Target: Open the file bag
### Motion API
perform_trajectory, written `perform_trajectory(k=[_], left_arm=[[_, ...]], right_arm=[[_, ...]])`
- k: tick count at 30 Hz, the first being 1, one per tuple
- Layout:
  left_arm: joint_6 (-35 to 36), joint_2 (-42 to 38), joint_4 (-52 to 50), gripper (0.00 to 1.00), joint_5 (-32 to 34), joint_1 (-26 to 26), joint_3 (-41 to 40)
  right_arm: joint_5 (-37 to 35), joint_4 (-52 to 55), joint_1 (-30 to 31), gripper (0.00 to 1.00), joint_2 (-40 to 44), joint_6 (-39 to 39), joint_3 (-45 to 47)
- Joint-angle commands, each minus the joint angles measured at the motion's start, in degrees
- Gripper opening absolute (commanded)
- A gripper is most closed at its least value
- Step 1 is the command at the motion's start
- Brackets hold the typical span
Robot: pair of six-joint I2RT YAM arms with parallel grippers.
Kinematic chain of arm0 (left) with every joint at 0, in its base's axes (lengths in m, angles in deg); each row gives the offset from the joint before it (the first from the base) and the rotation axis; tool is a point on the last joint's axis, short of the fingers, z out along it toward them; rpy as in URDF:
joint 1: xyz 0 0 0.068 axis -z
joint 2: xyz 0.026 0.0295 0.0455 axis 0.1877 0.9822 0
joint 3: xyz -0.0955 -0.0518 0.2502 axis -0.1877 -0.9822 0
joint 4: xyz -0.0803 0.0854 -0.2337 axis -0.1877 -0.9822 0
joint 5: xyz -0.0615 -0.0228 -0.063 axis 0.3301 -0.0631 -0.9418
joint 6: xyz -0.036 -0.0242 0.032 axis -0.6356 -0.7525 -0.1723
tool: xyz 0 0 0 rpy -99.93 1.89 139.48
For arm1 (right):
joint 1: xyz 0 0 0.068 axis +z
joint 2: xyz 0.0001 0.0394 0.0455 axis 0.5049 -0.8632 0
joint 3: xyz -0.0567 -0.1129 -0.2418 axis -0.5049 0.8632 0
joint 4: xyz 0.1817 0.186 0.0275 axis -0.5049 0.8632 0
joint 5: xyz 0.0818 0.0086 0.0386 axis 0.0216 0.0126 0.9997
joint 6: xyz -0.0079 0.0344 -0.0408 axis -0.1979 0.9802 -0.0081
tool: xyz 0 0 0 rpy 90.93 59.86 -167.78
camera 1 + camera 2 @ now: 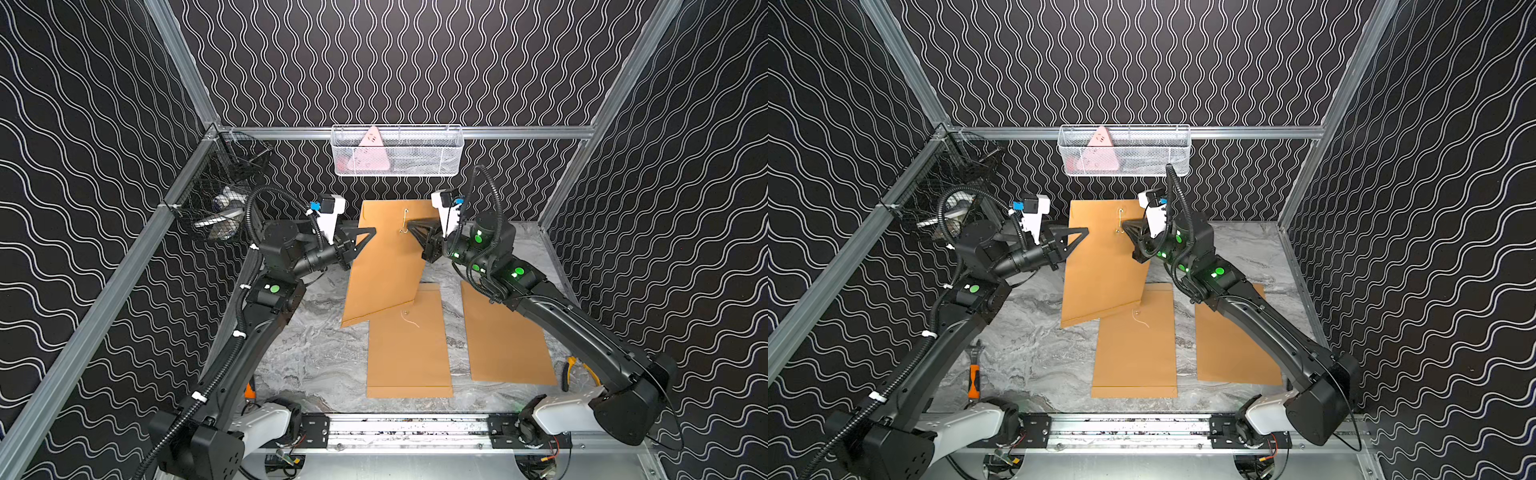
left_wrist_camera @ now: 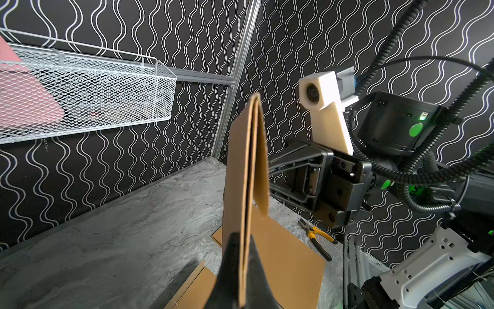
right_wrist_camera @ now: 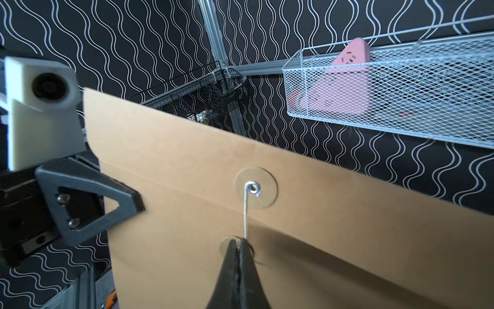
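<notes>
- The marble table (image 1: 316, 357) is lying beneath both arms.
- The file bag (image 1: 386, 266) is standing nearly upright toward the back, between the two grippers.
- A second bag (image 1: 409, 353) and a third bag (image 1: 505, 340) are lying flat nearer the front.
- The left gripper (image 1: 371, 231) is clamping the upright bag's side edge, fingers closed on it.
- The right gripper (image 3: 238, 244) is pinching the white string (image 3: 244, 214) just below the flap's disc.

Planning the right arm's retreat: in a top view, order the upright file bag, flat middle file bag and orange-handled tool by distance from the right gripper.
1. Upright file bag: string in the jaws.
2. Flat middle file bag: table centre.
3. Orange-handled tool: front left edge.
</notes>
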Motion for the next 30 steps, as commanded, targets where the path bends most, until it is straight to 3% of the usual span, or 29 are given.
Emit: perform_trajectory(k=[1, 13, 21, 30], left_arm=[[-0.7, 0.0, 3.5, 0.0, -0.5, 0.0, 0.0], [-1.1, -0.2, 3.8, 0.0, -0.7, 0.0, -0.4], [0.1, -0.5, 1.9, 0.0, -1.1, 0.0, 1.5], [-1.0, -1.3, 2.4, 0.0, -2.6, 0.0, 2.1]], right_arm=[[0.9, 0.5, 0.3, 0.0, -0.4, -1.3, -1.1], [-0.6, 2.3, 0.6, 0.0, 0.4, -2.0, -1.2], [-4.0, 5.4, 0.6, 0.2, 2.1, -4.9, 2.2], [-4.3, 5.6, 0.6, 0.24, 1.0, -5.8, 2.7]])
